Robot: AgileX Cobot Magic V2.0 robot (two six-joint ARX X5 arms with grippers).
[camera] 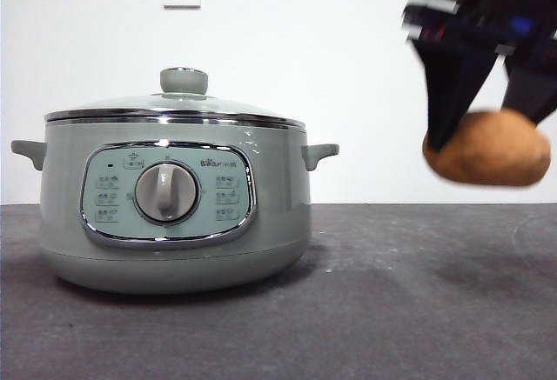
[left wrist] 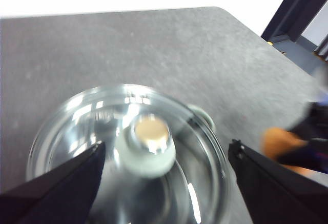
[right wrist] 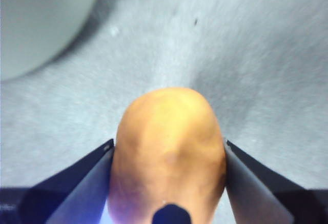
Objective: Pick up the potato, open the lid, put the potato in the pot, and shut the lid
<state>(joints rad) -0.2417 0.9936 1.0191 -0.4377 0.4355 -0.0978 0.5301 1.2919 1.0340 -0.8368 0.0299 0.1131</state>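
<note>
The potato [camera: 489, 149] is an oval with smooth orange-brown skin, far smaller than the pot [camera: 174, 215], and it hangs in the air above the dark grey table [camera: 418, 310], clamped between the two black jaws of the right gripper [right wrist: 168, 155], which press on its flanks. To one side of that claw, well apart from it, stands the pale sage-green pot with its chrome-framed panel and central dial; the glass lid [camera: 174, 106] with its steel rim and pale green knob [camera: 184, 80] sits shut on top. The left gripper [left wrist: 166, 155] hovers over the lid, jaws spread wide with nothing between them, the knob in the gap below them. Bare table lies beneath the held potato, and between it and the pot. In the left wrist view the table's rounded corner shows beyond the lid.
</note>
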